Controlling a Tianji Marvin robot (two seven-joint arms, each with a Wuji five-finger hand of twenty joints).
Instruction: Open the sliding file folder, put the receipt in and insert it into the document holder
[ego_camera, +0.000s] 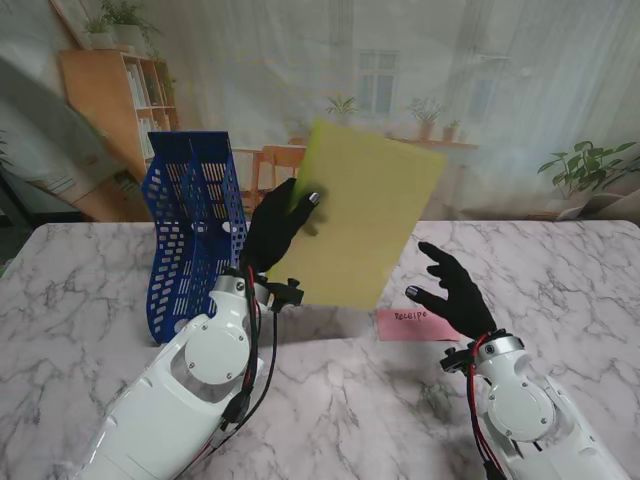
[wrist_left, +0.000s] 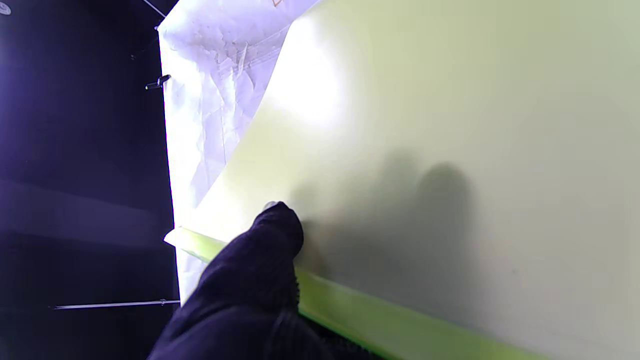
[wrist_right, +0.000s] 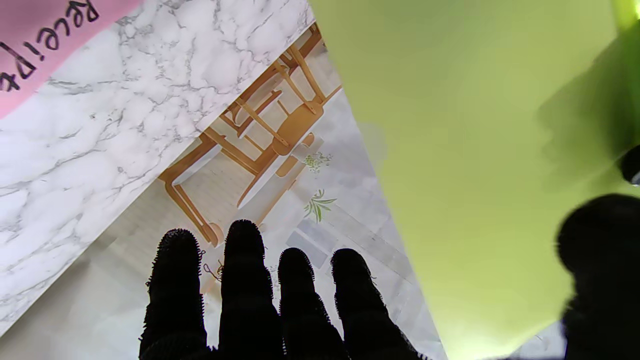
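Note:
My left hand (ego_camera: 280, 228) is shut on the yellow-green file folder (ego_camera: 362, 218) and holds it up off the table, tilted, near the middle. The left wrist view shows the folder's face (wrist_left: 450, 150) with its green sliding bar (wrist_left: 380, 312) and my thumb (wrist_left: 275, 235) pressed on it. The pink receipt (ego_camera: 415, 324) lies flat on the marble table, partly under my right hand (ego_camera: 455, 290). That hand is open, fingers (wrist_right: 245, 280) spread, to the right of the folder (wrist_right: 475, 150) and apart from it. The receipt (wrist_right: 45, 40) shows its handwritten label. The blue mesh document holder (ego_camera: 193, 232) stands at the left.
The marble table (ego_camera: 100, 300) stretches to both sides. A printed backdrop of a room hangs behind the table's far edge. The document holder stands close beside my left forearm.

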